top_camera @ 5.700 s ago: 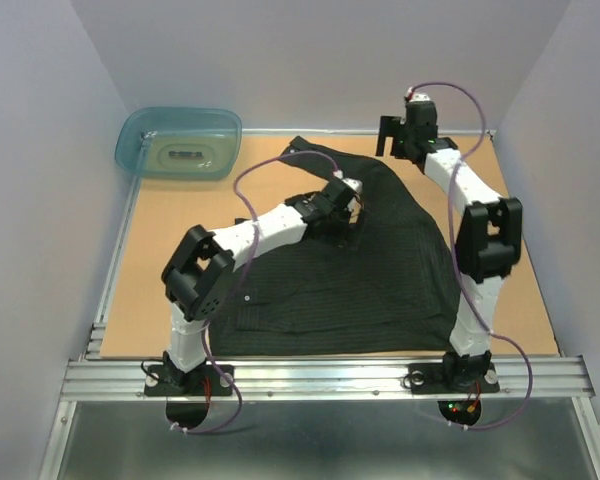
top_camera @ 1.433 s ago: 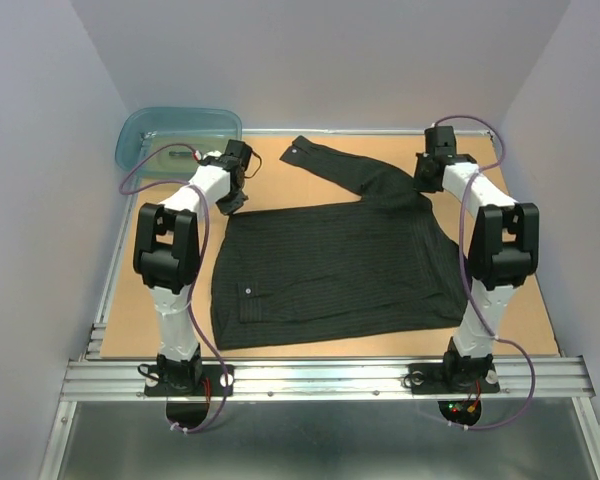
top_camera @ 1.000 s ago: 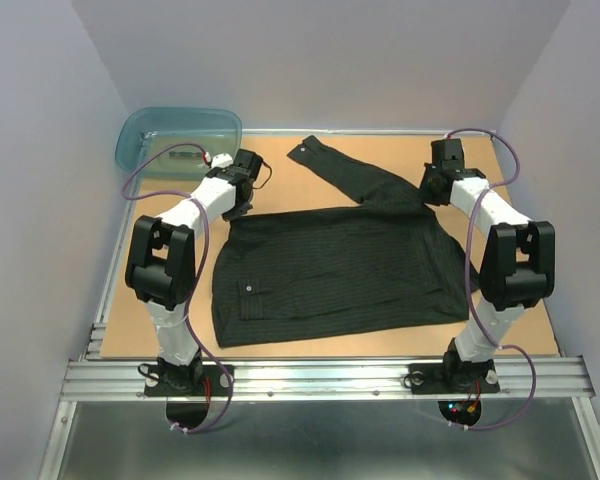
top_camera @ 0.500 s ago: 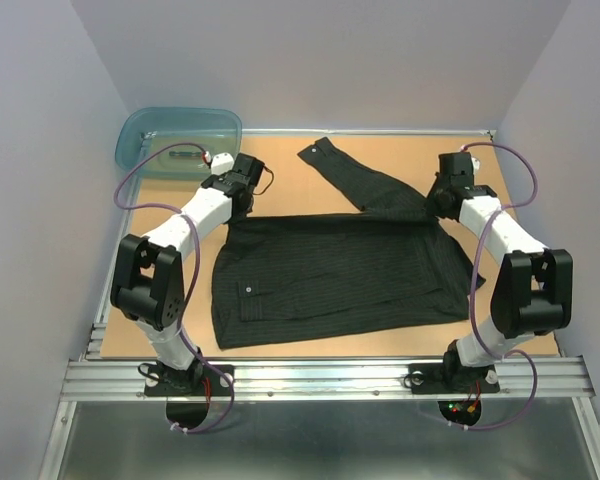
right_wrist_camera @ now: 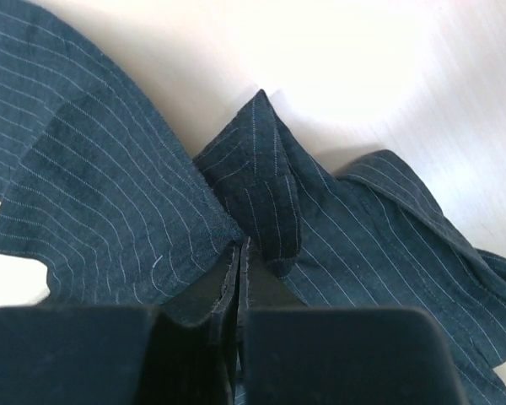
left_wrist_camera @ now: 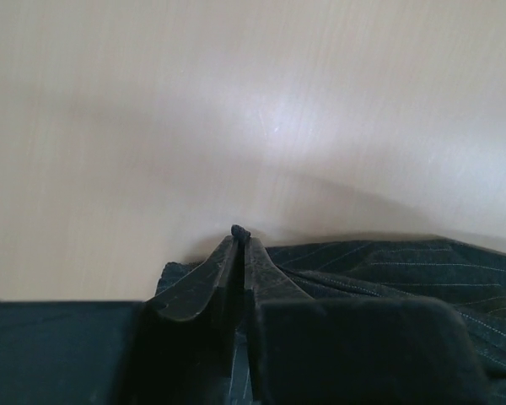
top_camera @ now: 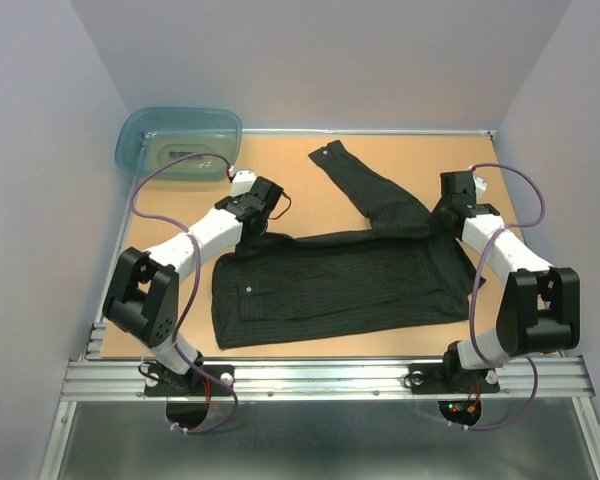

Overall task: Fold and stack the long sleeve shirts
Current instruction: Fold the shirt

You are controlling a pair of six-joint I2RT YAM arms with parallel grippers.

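The long sleeve shirt (top_camera: 340, 285), dark with thin pinstripes, lies across the middle of the table as a wide band, a buttoned cuff at its left. One sleeve (top_camera: 365, 185) trails toward the far edge. My left gripper (top_camera: 257, 224) is shut on the shirt's far left edge; in the left wrist view a nub of cloth (left_wrist_camera: 239, 230) shows at the pinched tips. My right gripper (top_camera: 446, 215) is shut on the far right edge. The right wrist view has striped fabric (right_wrist_camera: 110, 186) bunching in a peak just beyond the closed tips (right_wrist_camera: 239, 246).
A translucent teal tub (top_camera: 180, 142) stands at the far left corner. Bare wooden tabletop (top_camera: 300, 185) shows beyond the shirt. Grey walls close in both sides, and an aluminium rail (top_camera: 330, 375) with the arm bases runs along the near edge.
Both grippers have closed on the shirt's far edge. The sleeve's cuff has slid to the right.
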